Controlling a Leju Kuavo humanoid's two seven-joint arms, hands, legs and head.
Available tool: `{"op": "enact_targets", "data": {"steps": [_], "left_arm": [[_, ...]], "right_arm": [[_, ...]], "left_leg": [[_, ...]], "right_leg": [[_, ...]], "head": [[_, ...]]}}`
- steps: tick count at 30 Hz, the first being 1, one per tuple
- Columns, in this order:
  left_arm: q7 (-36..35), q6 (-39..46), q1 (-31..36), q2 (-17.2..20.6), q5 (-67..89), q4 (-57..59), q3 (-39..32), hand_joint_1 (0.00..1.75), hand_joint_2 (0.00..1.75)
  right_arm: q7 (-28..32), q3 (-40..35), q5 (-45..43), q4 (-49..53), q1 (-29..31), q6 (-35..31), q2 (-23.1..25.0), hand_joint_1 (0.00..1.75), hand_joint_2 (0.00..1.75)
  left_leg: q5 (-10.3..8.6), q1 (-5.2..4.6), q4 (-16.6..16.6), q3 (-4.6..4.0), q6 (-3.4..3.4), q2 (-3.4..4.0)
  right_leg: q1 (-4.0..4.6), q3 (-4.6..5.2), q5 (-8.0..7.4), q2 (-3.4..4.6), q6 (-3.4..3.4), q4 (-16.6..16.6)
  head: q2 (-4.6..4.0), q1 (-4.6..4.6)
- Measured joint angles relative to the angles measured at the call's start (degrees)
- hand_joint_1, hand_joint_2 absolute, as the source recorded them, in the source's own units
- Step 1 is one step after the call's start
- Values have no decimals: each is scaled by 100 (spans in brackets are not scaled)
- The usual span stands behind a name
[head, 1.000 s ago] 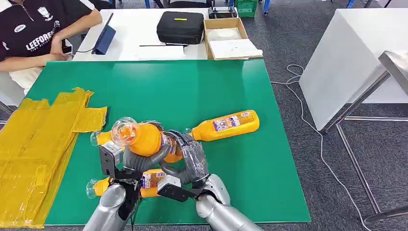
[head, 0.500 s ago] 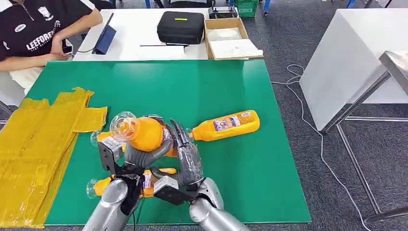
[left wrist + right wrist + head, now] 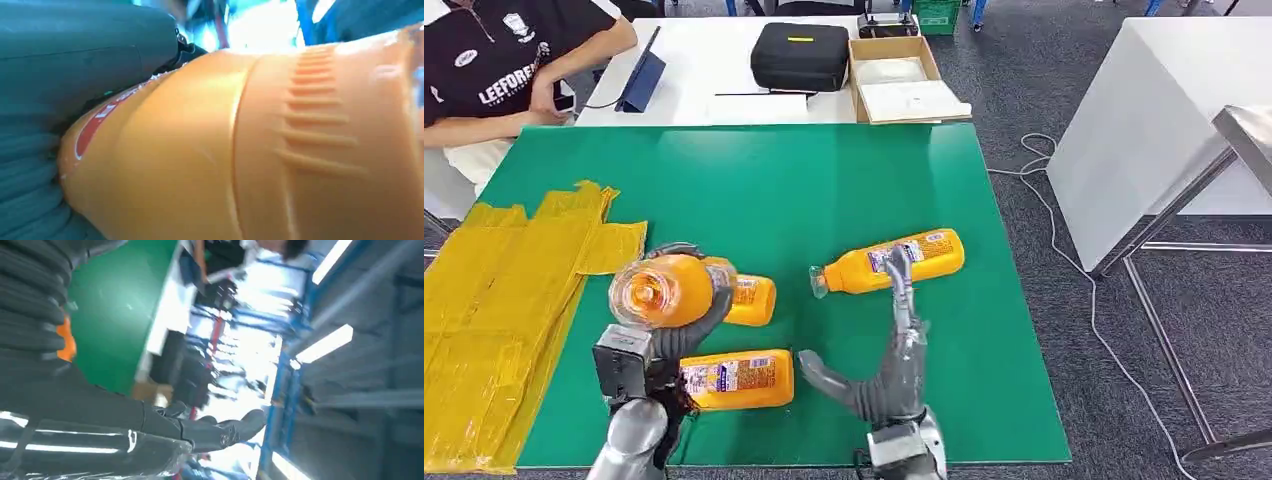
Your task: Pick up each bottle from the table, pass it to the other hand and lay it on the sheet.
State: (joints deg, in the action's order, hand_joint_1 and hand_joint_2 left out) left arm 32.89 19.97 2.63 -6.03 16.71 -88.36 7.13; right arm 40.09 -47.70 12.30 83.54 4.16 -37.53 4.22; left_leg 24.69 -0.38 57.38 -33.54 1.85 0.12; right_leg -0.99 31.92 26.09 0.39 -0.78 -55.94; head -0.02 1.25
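gripping an orange bottle at lower left, the left robot hand lifts it above the green counter.
right robot hand spread, holding nothing, lower centre; yellow sheet far left.

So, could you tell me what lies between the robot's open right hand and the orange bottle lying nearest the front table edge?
In the head view, bare green tabletop separates the right hand from that orange plastic bottle.
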Motion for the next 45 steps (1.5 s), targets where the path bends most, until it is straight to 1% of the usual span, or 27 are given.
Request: {"op": "enact_targets", "data": {"steps": [4, 9, 11, 14, 18, 21, 22, 23, 25, 26, 28, 31, 33, 34, 36, 38, 43, 45], "left_arm": [[-35, 652, -125, 81, 650, -193, -122, 175, 175], [-55, 861, -190, 127, 887, -295, -173, 175, 175], [-114, 1204, -224, 153, 1322, -300, -212, 175, 175], [-338, 1867, -264, 236, 2472, -298, -356, 175, 175], [-367, 1970, -223, 184, 4337, -298, -925, 175, 175], [-419, 1979, -44, 105, 5778, -335, -1575, 175, 175], [-554, 1981, 29, 105, 6118, -348, -1756, 175, 175], [-868, 1981, 98, 151, 6490, -350, -1919, 175, 175], [-1744, 1983, 192, 458, 7081, -346, -1978, 175, 175], [-2192, 1983, 235, 735, 7218, -318, -1913, 175, 175], [-3053, 1981, 405, 1405, 7277, -63, -1628, 175, 175], [-4010, 1979, 726, 2257, 7299, 575, -974, 175, 175], [-4347, 1979, 954, 2646, 7317, 1133, -495, 175, 175], [-4389, 1979, 1026, 2808, 7327, 1338, -330, 175, 175], [-4415, 1981, 1148, 2998, 7325, 1664, -77, 175, 175], [-4277, 1981, 1336, 3128, 7319, 2035, 52, 175, 175], [-3670, 1981, 1818, 3209, 7216, 3008, 13, 175, 175], [-3550, 1983, 1965, 3209, 7212, 3313, -61, 175, 175]], "right_arm": [[0, 350, 322, 965, -598, -2, -226, 0, 175], [2, 551, 401, 1518, -917, -2, -359, 0, 175], [0, 639, 444, 1652, -1059, -2, -383, 0, 175], [2, 811, 505, 1881, -1283, -2, -438, 0, 175], [0, 1043, 602, 2076, -1468, -2, -455, 0, 175], [0, 1139, 593, 2140, -1527, -2, -468, 0, 175], [2, 1163, 582, 2148, -1533, -2, -470, 0, 175], [0, 1176, 543, 2148, -1529, -2, -477, 0, 175], [0, 1179, 462, 2144, -1519, -2, -484, 0, 175], [0, 1179, 414, 2133, -1500, -2, -484, 0, 175], [0, 1179, 324, 2102, -1425, -2, -497, 0, 175], [0, 1179, 250, 2063, -1349, -2, -525, 0, 175], [0, 1179, 239, 2033, -1333, -2, -538, 0, 175], [0, 1179, 235, 2021, -1327, -2, -540, 0, 175], [0, 1179, 228, 1998, -1328, -2, -547, 0, 175], [0, 1179, 239, 1976, -1329, 0, -549, 0, 175], [2, 1181, 283, 1921, -1366, -2, -549, 0, 175], [2, 1181, 285, 1897, -1376, -2, -547, 0, 175]], "left_leg": [[0, 0, -2, -1, 0, -4], [-3, 1, -2, 2, 0, -4], [-4, 1, -2, 3, 0, -4], [-4, 1, -2, 2, 0, -4], [-4, 1, -2, 2, 0, -3], [-4, 1, -3, 3, 0, -3], [-5, 1, -3, 3, 0, -3], [-6, 2, -3, 5, -2, -3], [-9, 5, -4, 5, -7, -1], [-11, 7, -3, 8, -10, -1], [-19, 16, -3, 9, -21, -1], [-24, 23, -4, 9, -30, -7], [-26, 24, -5, 7, -32, -7], [-26, 24, -5, 7, -33, -3], [-27, 24, -5, 3, -33, 9], [-27, 22, -4, 3, -34, 8], [-27, 21, -4, 0, -34, -2], [-27, 21, -4, 0, -34, 0]], "right_leg": [[0, -1, 0, -3, 0, 0], [1, -3, -1, -4, 1, 0], [1, -4, -1, -4, 1, -1], [1, -4, -1, -4, 1, -1], [1, -2, -1, -3, 1, -1], [1, -3, -1, -4, 1, -1], [1, -3, -1, -3, 1, -1], [2, -3, -2, -3, 2, -2], [6, -3, -3, -3, 4, -2], [7, -1, -4, -3, 5, -2], [11, 0, -4, -4, 5, -3], [19, -1, -4, -12, 6, -4], [21, -5, -4, -14, 7, -7], [21, -2, -16, -11, 26, -7], [21, 3, -15, -3, 24, -7], [20, 6, -15, -5, 24, -6], [18, 5, -16, -6, 24, -6], [17, 5, -16, -5, 24, -6]], "head": [[0, 0], [0, 0], [0, 0], [0, 0], [0, 0], [0, -2], [0, 0], [0, -2], [0, -2], [0, -2], [0, 2], [0, 0], [0, -2], [0, 0], [0, -2], [0, -4], [0, -4], [0, 2]]}}
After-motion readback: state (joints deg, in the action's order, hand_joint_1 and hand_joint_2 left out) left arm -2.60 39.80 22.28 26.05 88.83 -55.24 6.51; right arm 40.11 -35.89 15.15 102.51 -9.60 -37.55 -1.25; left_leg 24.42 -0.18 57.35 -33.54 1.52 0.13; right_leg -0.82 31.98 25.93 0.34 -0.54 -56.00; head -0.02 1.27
